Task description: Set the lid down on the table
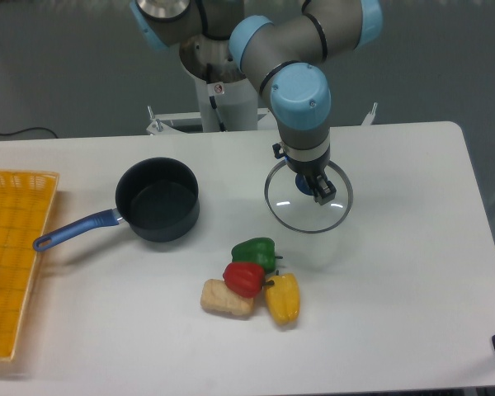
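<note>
Nearest the camera, a cluster of four items rests on the table point(412, 280): a beige block point(226, 299), a yellow pepper point(284, 299), a red pepper point(244, 279) and a green pepper point(256, 250), all touching or just beside one another. At the left edge, a yellow mesh tray point(12, 264) lies flat, partly cut off by the frame.

Farther back, a dark saucepan point(158, 200) stands upright and uncovered, its blue handle pointing toward the tray. To its right, well apart from it, is the lid point(308, 216), level or nearly so. Its rim appears just behind the green pepper without touching it. The rim is not resting on the tabletop but suspended well above it.

The gripper point(308, 183) points straight down over the lid's centre. Its fingers are drawn in around the dark blue knob and appear to grasp it; the knob itself is mostly hidden between them.

Assessment: the placing step is in hand but not yet close to completion, though the lid is already over bare table away from the saucepan. The next move calls for lowering the lid to full contact of the rim with the surface, then parting the fingers enough to clear the knob, then a straight vertical retreat so the lid is not dragged toward the peppers.
</note>
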`<state>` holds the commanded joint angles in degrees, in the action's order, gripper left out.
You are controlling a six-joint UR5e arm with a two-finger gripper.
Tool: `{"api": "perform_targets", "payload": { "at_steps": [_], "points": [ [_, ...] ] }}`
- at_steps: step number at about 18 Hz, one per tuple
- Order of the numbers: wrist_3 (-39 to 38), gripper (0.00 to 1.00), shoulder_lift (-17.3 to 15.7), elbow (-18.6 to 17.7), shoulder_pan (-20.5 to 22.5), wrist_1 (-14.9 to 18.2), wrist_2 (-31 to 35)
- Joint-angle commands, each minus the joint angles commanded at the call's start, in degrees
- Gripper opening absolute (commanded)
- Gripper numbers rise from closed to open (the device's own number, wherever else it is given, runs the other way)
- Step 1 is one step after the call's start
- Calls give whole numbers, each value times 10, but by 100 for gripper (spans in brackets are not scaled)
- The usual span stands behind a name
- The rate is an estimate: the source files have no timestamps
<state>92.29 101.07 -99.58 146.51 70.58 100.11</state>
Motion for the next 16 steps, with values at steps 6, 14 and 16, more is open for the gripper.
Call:
{"api": "perform_targets", "payload": {
  "at_steps": [6, 14, 16],
  "points": [
    [1, 54, -1, -9, 1, 1, 4],
    [3, 53, 6, -18, 18, -12, 6],
    [2, 54, 15, -20, 17, -25, 9]
  ]
}}
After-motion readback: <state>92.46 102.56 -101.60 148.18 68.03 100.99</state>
